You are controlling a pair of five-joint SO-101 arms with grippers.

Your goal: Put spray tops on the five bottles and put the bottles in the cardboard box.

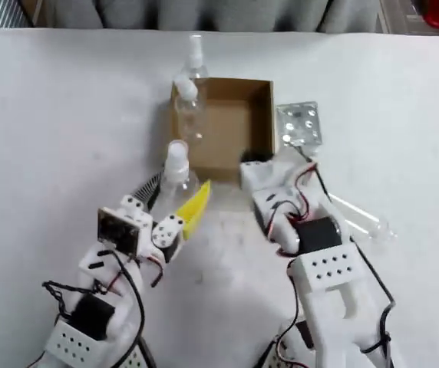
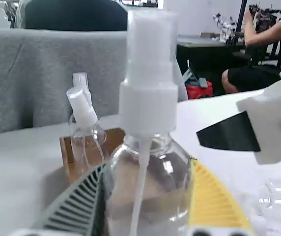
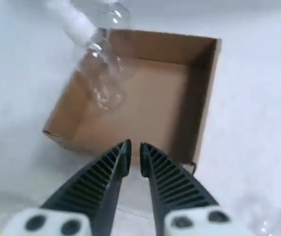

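left gripper [image 2: 145, 196] closed on capped bottle [image 2: 148, 162], near box [image 1: 265, 115] front corner | right gripper [image 3: 134, 157] nearly shut, empty, above box's near wall | bottle likely light, slick, thin-walled: hold mid-body, not the sprayer

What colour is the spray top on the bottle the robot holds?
White. The spray top on the bottle shows best in the left wrist view.

You've got five bottles: upper bottle [image 1: 195, 67], box-edge bottle [image 1: 187, 115], centre-left bottle [image 1: 178, 178], lying bottle [image 1: 358, 217] at right, and lying bottle along the box's near side. Three spray tops [image 1: 177, 153] are on. One cardboard box [image 1: 239, 134], two arms [image 1: 116, 257] [image 1: 319, 264].
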